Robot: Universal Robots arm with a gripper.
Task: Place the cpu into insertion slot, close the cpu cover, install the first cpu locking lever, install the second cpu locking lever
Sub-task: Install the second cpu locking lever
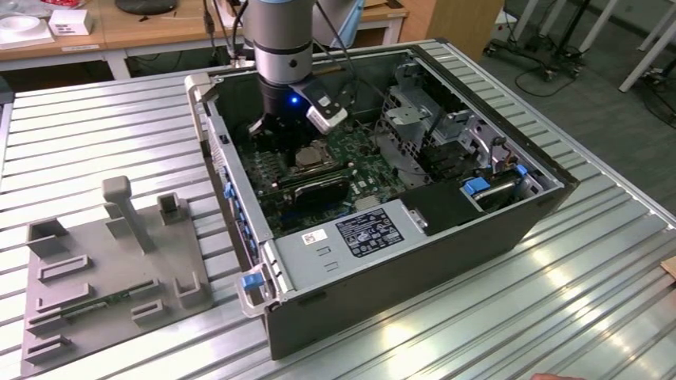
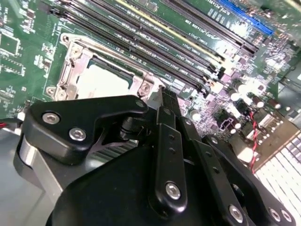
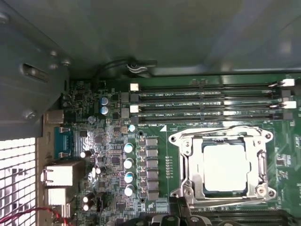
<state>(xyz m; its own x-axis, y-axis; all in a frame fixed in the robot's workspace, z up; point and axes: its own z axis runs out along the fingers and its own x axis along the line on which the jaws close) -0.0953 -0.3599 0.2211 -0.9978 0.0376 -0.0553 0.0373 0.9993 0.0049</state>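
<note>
- Your gripper (image 1: 283, 134) is down inside the open computer case (image 1: 444, 237), hanging over the motherboard (image 1: 354, 162) near the case's back wall, just beside the socket area.
- Fingers (image 2: 165, 117): in the second wrist view they look pressed together with nothing between them, tips just off the corner of the socket. So closed and empty, as far as you can see.
- The cpu (image 3: 224, 167) is already sitting in the insertion slot (image 3: 188, 160); you get the pale square in both wrist views (image 2: 101, 81).
- The cpu cover (image 3: 221, 136) lies flat over it, its silvery frame going round the chip, which shows through the cut-out centre.
- Can't tell whether the locking levers are latched; the thin bars along the frame edges are too hard to make out.
- The long memory slots (image 3: 207, 101) run right beside the socket, on the side toward the case wall.
- Out on the ribbed metal tabletop (image 1: 95, 127), a grey fixture plate (image 1: 106, 277) sits beside the case, toward the exterior view's left.
</note>
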